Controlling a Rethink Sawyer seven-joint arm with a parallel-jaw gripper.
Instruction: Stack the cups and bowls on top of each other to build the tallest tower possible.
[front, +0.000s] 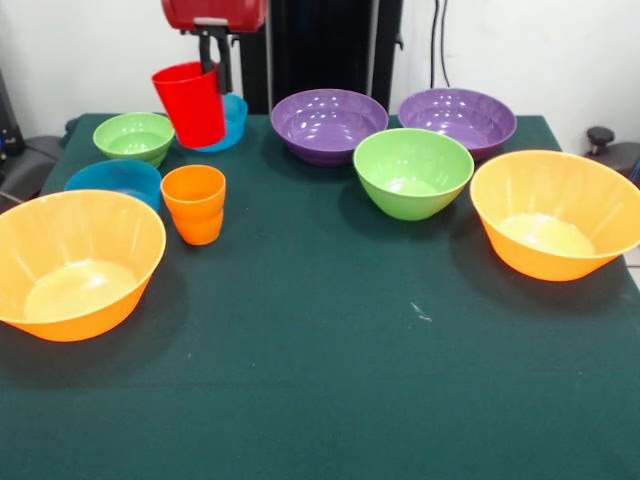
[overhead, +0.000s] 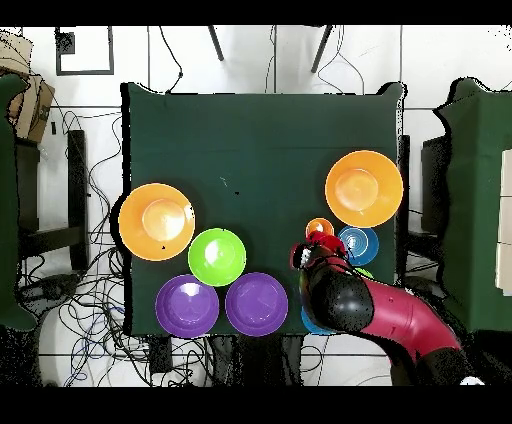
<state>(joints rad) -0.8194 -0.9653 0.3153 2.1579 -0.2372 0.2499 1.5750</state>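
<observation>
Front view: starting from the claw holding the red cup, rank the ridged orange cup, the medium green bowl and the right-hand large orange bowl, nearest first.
1. Ridged orange plastic cup, just below the claw, left of centre.
2. Medium green plastic bowl, middle of the table.
3. Large orange plastic bowl, at the right edge.

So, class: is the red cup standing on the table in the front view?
No. The hand holds the red cup by its rim, tilted and lifted above the table.

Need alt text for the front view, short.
The gripper holds a red cup lifted above the green table. Spread below are an orange cup and two orange, two purple, two green and two blue bowls, none stacked.
</observation>
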